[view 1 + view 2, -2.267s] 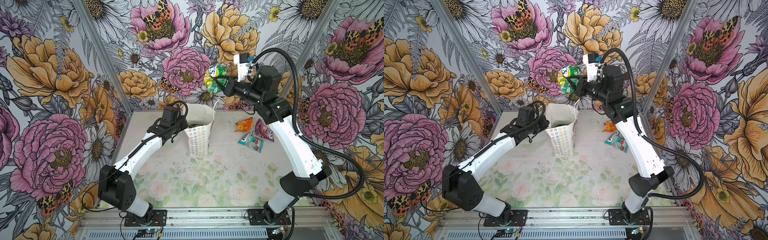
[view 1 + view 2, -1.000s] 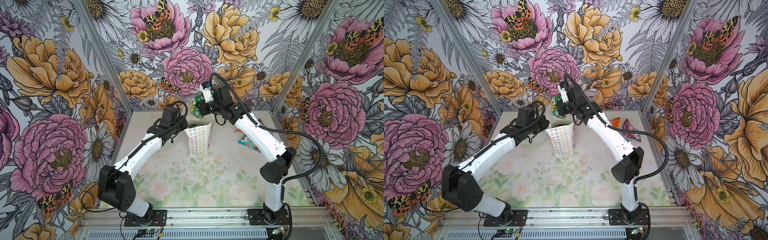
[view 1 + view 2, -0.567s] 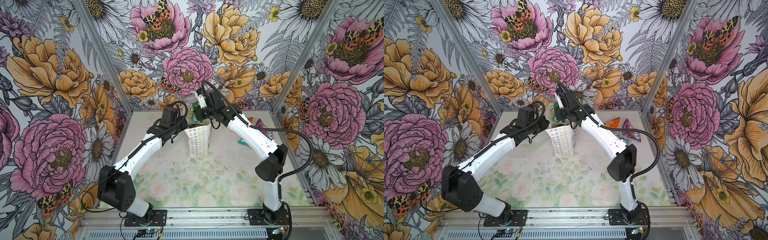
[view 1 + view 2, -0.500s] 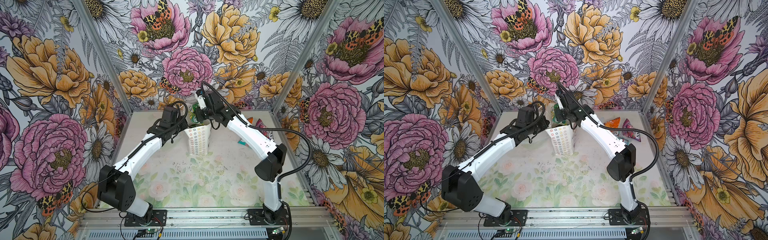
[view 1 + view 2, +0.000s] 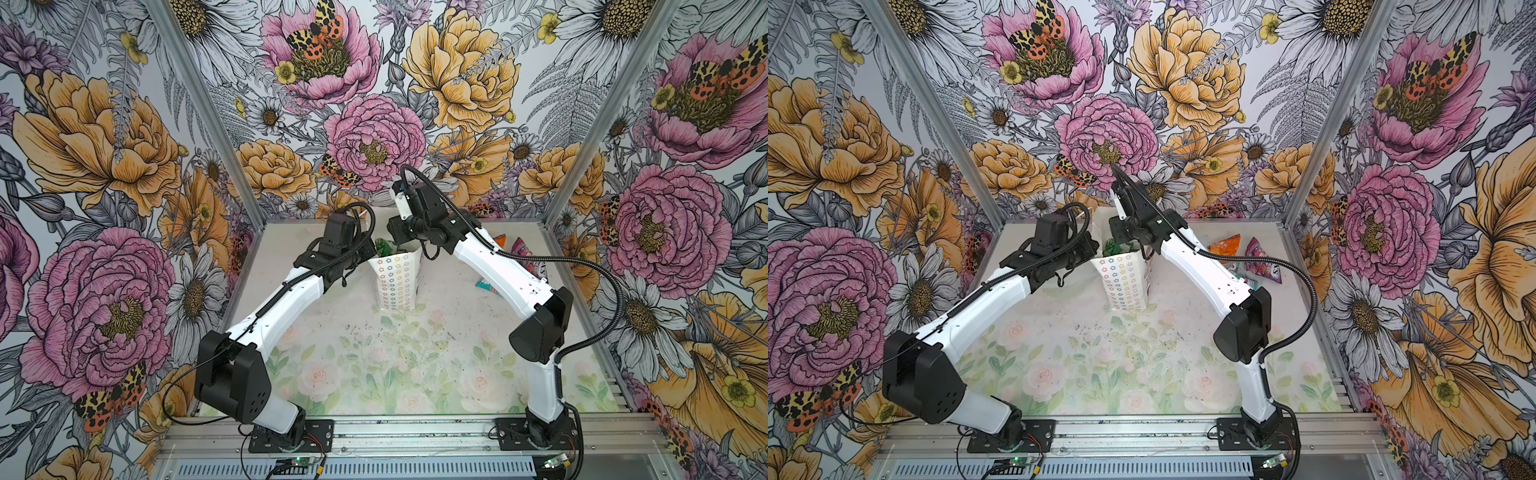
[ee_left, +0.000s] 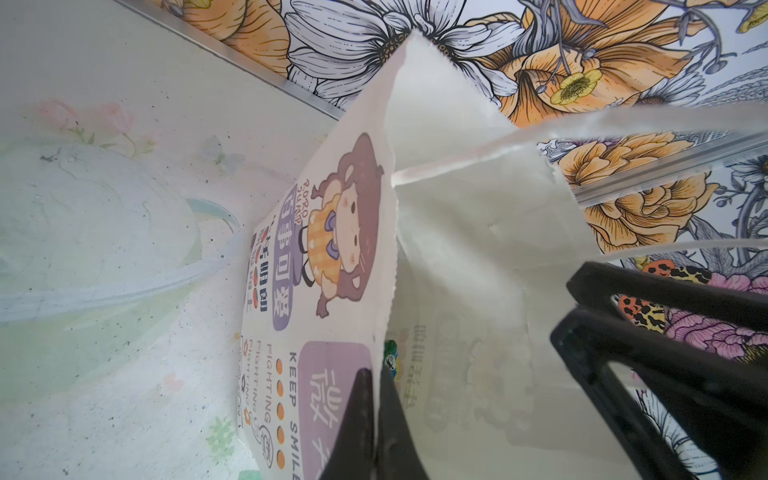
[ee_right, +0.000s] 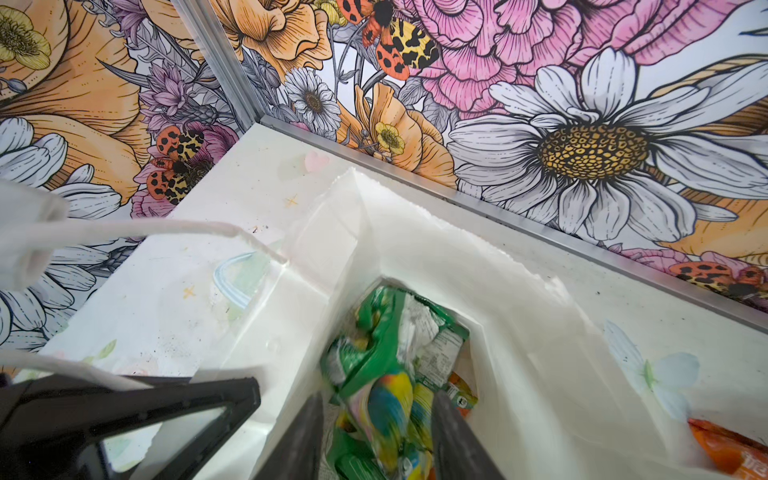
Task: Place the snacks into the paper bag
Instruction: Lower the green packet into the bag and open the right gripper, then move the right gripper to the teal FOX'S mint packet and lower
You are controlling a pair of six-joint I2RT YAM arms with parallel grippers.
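The paper bag stands upright at the back middle of the table. My left gripper is shut on the bag's rim and holds the mouth apart. Just over the mouth, my right gripper is open. A green-and-yellow snack shows blurred between its fingers, loose inside the bag on top of other packets. Three more snacks lie on the table to the right: an orange one, a pink-purple one and a teal one.
The bag's white string handles hang loose near both grippers. The back wall's metal edge runs close behind the bag. My right arm crosses over the snacks on the table.
My right gripper came down from high at the back to the bag's mouth with the green-and-yellow snack, then opened. The snack now sits loose in the bag. My left arm has not moved.
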